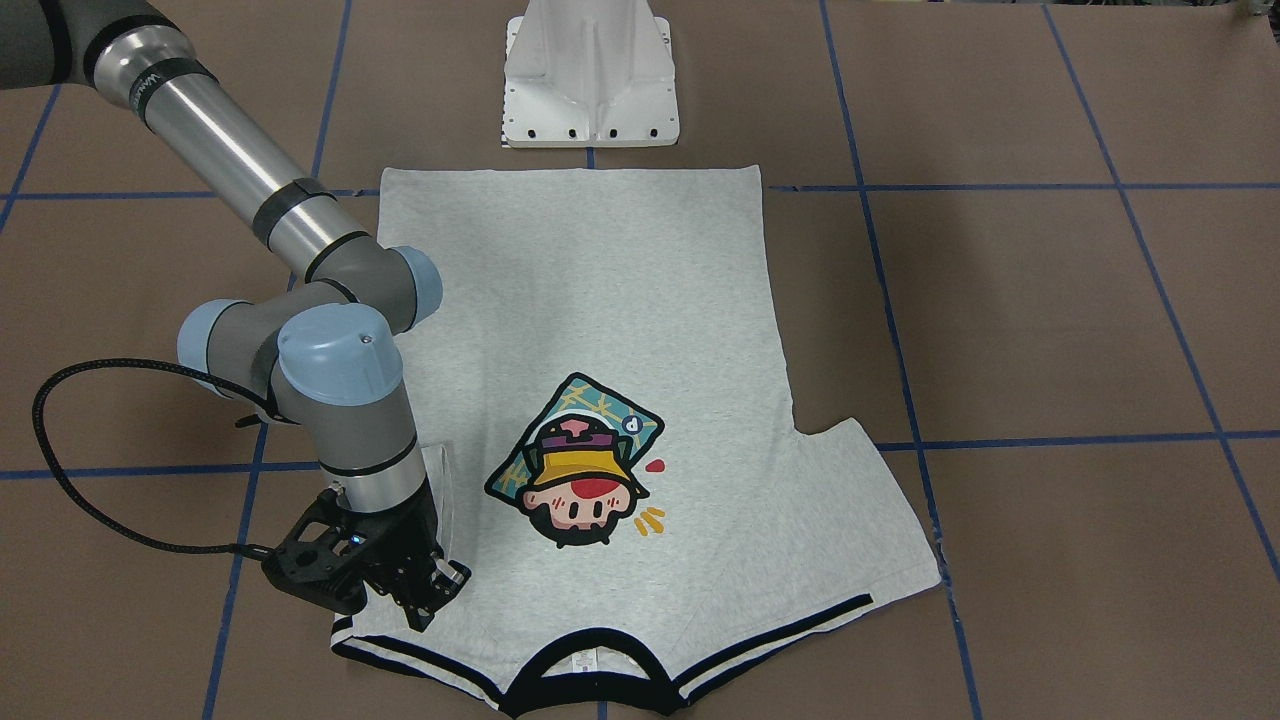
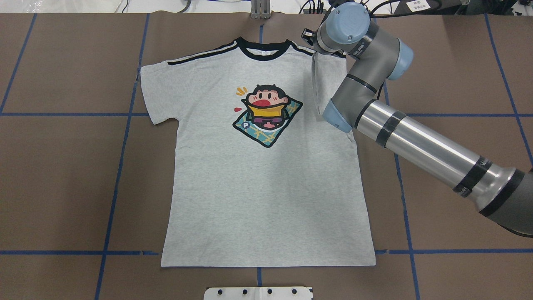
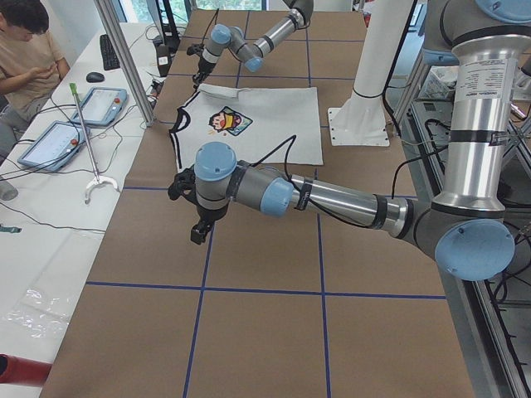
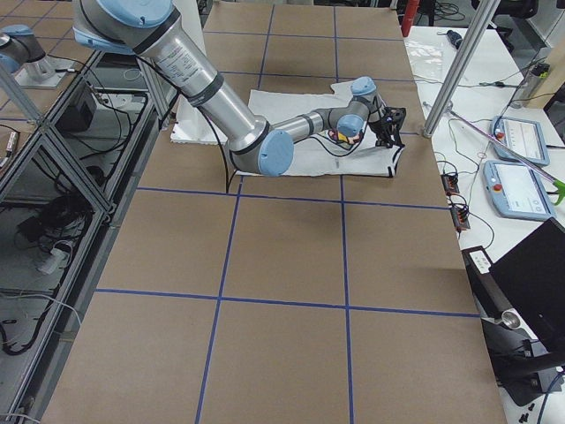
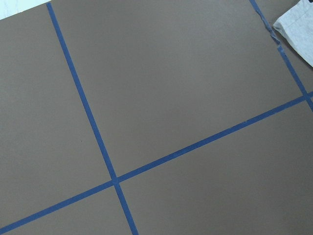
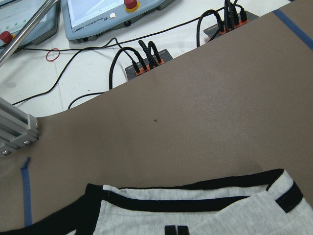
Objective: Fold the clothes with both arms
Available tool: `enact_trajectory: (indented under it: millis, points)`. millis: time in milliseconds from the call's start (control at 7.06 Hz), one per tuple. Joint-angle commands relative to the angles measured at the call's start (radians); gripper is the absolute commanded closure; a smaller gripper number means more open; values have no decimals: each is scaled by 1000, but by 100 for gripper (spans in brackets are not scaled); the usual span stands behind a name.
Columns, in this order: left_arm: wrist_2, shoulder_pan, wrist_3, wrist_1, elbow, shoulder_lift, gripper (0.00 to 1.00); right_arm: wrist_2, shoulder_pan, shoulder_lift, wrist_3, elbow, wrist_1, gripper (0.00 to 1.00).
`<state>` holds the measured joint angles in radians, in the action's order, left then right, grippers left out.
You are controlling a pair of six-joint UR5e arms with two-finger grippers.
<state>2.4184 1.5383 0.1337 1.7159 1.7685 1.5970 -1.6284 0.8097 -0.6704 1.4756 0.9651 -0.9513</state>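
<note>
The light grey T-shirt [image 1: 600, 300] [image 2: 266, 196] lies flat and face up, its cartoon print [image 1: 580, 470] showing and its black collar [image 2: 262, 52] on the side far from the robot. My right gripper [image 1: 432, 598] is low over the shirt's shoulder on my right side and looks shut on the sleeve. A strip of sleeve fabric [image 2: 317, 85] stands lifted beside the wrist. The right wrist view shows the collar and black stripes [image 6: 195, 196]. My left gripper [image 3: 197, 232] hovers over bare table away from the shirt; I cannot tell its state. A sleeve corner [image 5: 298, 27] shows in the left wrist view.
The white pedestal [image 1: 590, 80] stands by the shirt's hem. Blue tape lines [image 2: 120, 166] cross the brown table. A person [image 3: 25, 58] sits at a side bench with teach pendants [image 3: 91, 104]. Cables and sockets [image 6: 142, 54] lie past the table edge beyond the collar.
</note>
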Motion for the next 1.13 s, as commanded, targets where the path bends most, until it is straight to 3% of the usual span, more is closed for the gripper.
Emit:
enact_trajectory:
  millis: [0,283,425,567,708,850,992]
  points:
    - [5,-1,0,-1,6,-3,0,74,-52,32,-6,-25,14,1]
    - [22,-4,-76,20,0,10,0,110,-70,23,-79,3,17,0]
    - [28,-39,-244,93,-3,41,0,108,-66,-1,-104,51,16,0]
    - [27,-122,-417,200,-6,53,0,38,-54,-59,-100,157,14,0]
    - [12,-214,-621,331,-41,98,0,-129,-14,-128,-100,232,14,0]
    - [-10,-256,-738,437,-122,169,1,-218,18,-240,-94,389,-35,0]
    - [-19,-317,-794,495,-180,234,1,-229,17,-350,-98,544,-152,1]
